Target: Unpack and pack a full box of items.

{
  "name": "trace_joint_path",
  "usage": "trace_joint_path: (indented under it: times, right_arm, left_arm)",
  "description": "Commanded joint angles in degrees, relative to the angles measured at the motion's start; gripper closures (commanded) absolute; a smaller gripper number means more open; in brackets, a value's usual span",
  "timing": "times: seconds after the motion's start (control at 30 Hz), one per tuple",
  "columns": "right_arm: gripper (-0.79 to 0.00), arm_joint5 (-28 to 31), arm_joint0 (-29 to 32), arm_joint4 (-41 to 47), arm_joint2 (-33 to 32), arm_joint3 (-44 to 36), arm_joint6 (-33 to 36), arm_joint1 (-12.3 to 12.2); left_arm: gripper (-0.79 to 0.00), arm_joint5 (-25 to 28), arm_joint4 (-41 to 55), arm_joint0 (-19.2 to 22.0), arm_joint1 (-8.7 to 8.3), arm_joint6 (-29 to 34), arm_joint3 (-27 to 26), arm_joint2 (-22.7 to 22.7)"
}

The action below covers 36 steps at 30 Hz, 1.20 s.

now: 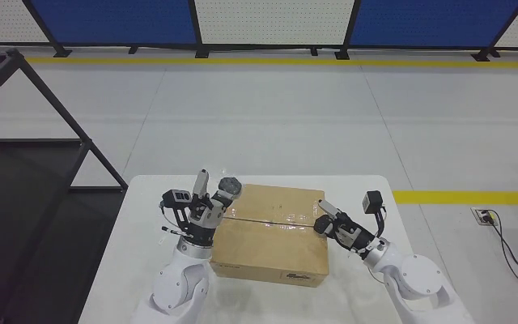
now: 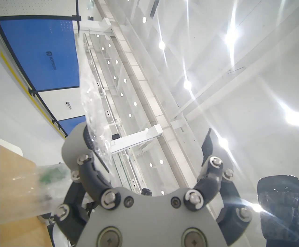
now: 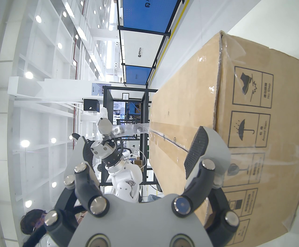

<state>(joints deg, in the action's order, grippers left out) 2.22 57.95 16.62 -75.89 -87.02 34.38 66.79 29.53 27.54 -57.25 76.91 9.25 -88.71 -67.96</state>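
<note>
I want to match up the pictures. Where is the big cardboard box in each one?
Top view: the cardboard box sits in the middle of the table.
Left wrist view: a tan slab beside the left fingers.
Right wrist view: big, just past the right fingers.
Shared landmark: the blue wall panels.

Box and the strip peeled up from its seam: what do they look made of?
Box: brown cardboard by its look, with matte faces, a creased corner edge and printed handling symbols. Strip: likely clear plastic packing tape with a glossy finish. The background shows through it and its crinkles glint.
</note>
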Motion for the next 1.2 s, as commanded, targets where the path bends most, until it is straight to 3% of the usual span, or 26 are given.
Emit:
trace_joint_path:
  times: [0.0,0.8,1.17]
  right_arm:
    - [-0.785,0.0,0.0,0.0,0.0,0.0,0.0,0.0]
    - [-0.785,0.0,0.0,0.0,0.0,0.0,0.0,0.0]
    - [-0.785,0.0,0.0,0.0,0.0,0.0,0.0,0.0]
  left_arm:
    - [-0.785,-0.3,-0.6,0.0,0.17,0.2,0.2,0.6]
    - [-0.785,-3.5,-3.8,0.9,2.04,3.3,2.0,5.1]
    - [-0.785,-3.2,-4.4,0.8,2.62,3.1,1.6,4.7]
